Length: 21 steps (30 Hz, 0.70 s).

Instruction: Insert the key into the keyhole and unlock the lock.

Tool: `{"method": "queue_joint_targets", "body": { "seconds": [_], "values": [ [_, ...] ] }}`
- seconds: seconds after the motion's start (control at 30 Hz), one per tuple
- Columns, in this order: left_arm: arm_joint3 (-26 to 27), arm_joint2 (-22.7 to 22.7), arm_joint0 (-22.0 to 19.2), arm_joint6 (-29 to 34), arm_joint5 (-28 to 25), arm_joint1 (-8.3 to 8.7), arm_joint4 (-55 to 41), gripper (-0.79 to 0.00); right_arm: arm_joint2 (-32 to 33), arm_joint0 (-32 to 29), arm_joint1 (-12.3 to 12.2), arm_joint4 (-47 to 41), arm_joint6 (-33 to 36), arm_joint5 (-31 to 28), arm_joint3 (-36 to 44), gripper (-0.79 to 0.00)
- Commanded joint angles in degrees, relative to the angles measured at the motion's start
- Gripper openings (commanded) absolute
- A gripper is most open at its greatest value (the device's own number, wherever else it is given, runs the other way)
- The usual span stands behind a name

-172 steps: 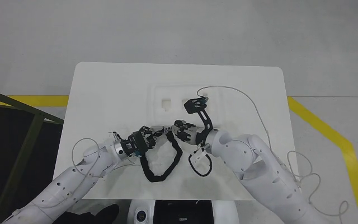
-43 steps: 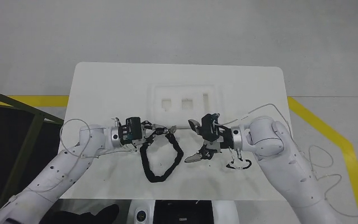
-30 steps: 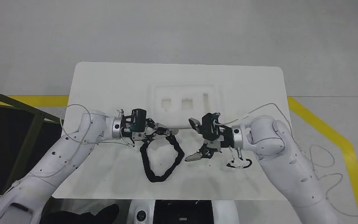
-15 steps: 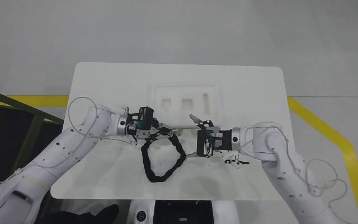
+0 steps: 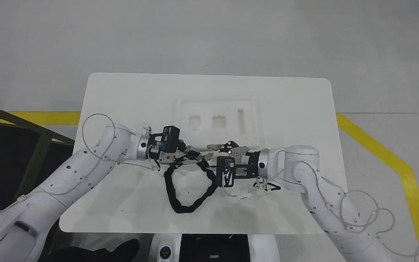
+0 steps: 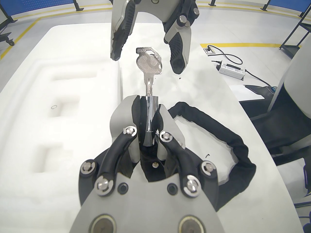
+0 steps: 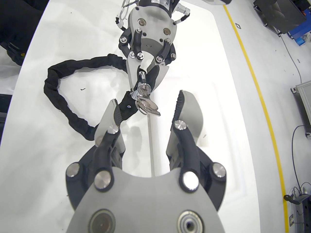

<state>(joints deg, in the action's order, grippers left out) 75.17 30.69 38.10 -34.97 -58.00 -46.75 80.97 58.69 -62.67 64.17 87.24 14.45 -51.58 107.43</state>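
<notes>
My left gripper (image 5: pixel 194 156) is shut on the chrome lock cylinder (image 6: pixel 149 117) of a black sleeved chain lock (image 5: pixel 186 196), holding it well above the table. A silver key (image 6: pixel 148 61) sits in the keyhole with its head sticking out toward my right gripper (image 5: pixel 212 161). In the right wrist view, the key (image 7: pixel 147 105) lies between my right gripper's (image 7: pixel 148 109) open fingers (image 7: pixel 114 115), without touching them. In the left wrist view, my left gripper (image 6: pixel 148 103) faces the right gripper (image 6: pixel 145 62), whose fingers straddle the key head. The chain (image 7: pixel 63 103) loops on the table toward its front edge.
A white foam tray (image 5: pixel 245 105) with three shallow recesses lies behind the grippers on the white table (image 5: pixel 118 98). A thin cable (image 5: pixel 98 124) arcs from the left arm, and a small dark cable loop (image 5: pixel 268 188) hangs by the right wrist.
My right gripper has swung round and moved left toward the lock, so its open fingers now straddle the key head. The left gripper has shifted slightly right, keeping its hold on the cylinder.
</notes>
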Motion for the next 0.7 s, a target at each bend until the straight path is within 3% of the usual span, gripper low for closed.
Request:
{"method": "queue_joint_targets", "body": {
  "seconds": [0.0,0.47,0.57,0.67],
  "values": [
    [-0.01,0.13,0.12,0.01,0.0,0.06,0.04,-0.785,-0.25,0.12,-0.01,0.47,-0.29,0.07,0.09,-0.428],
    [1.29,2.39,1.28,0.77,0.1,0.18,1.08,-0.785,-1.82,1.71,0.46,-6.11,0.18,0.3,-2.87,-0.668],
    [1.82,3.22,1.82,0.59,0.44,0.22,1.09,-0.785,-2.13,2.39,0.57,-7.79,1.7,0.29,-3.17,-0.634],
    [2.1,3.98,2.27,0.63,0.33,0.3,1.37,-0.785,-2.43,2.59,0.67,-9.27,3.12,0.96,-3.48,-0.665]
  ]
}}
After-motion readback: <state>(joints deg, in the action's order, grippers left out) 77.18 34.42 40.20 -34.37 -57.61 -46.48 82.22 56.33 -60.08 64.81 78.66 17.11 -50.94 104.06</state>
